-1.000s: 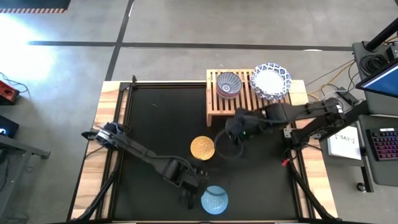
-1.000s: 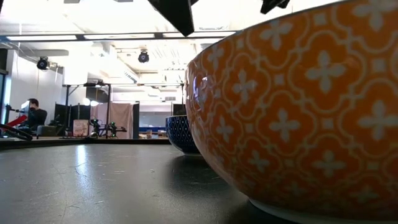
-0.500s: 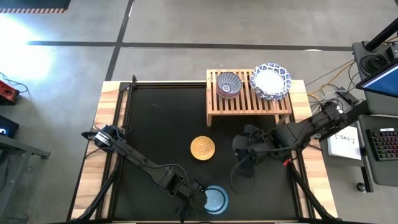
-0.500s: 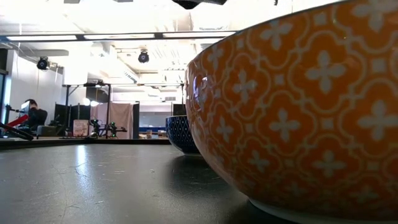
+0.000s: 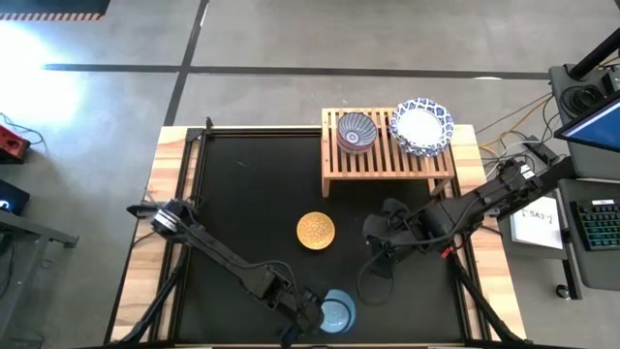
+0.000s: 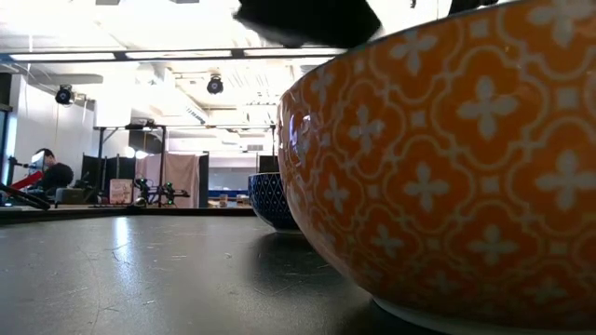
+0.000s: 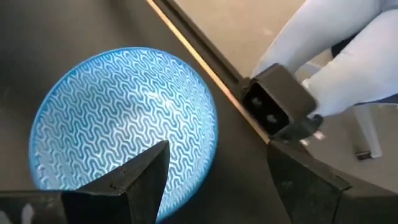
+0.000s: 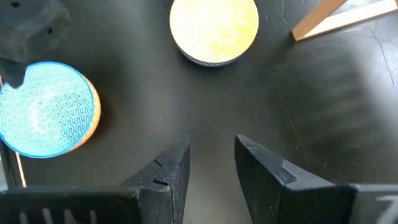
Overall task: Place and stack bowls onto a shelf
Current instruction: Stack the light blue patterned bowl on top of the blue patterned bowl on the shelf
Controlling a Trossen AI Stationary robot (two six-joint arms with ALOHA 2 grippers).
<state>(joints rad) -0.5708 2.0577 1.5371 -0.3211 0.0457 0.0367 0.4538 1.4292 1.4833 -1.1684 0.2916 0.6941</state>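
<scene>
A light blue bowl (image 5: 338,311) with an orange outside (image 6: 447,167) sits on its base near the table's near edge. My left gripper (image 7: 217,152) hangs open just above it. One finger (image 7: 140,177) is over the inside and the other (image 7: 305,186) is outside the rim. A mustard yellow bowl (image 5: 315,231) stands mid-table. My right gripper (image 8: 211,143) is open over bare table to its right, holding nothing. The shelf (image 5: 387,160) at the far right carries a grey-blue patterned bowl (image 5: 356,131) and a white bowl with a blue rim (image 5: 421,124).
The black tabletop (image 5: 242,194) lies bare left of the yellow bowl. A small dark camera box (image 7: 277,109) sits at the table's near edge beside the blue bowl. A keyboard (image 5: 601,228) and a paper sheet (image 5: 538,218) lie beyond the right edge.
My left gripper has come down and moved toward the near edge, over the light blue bowl's rim. My right gripper has drawn away from the shelf's front toward the near and right edges. The bowls have stayed in place.
</scene>
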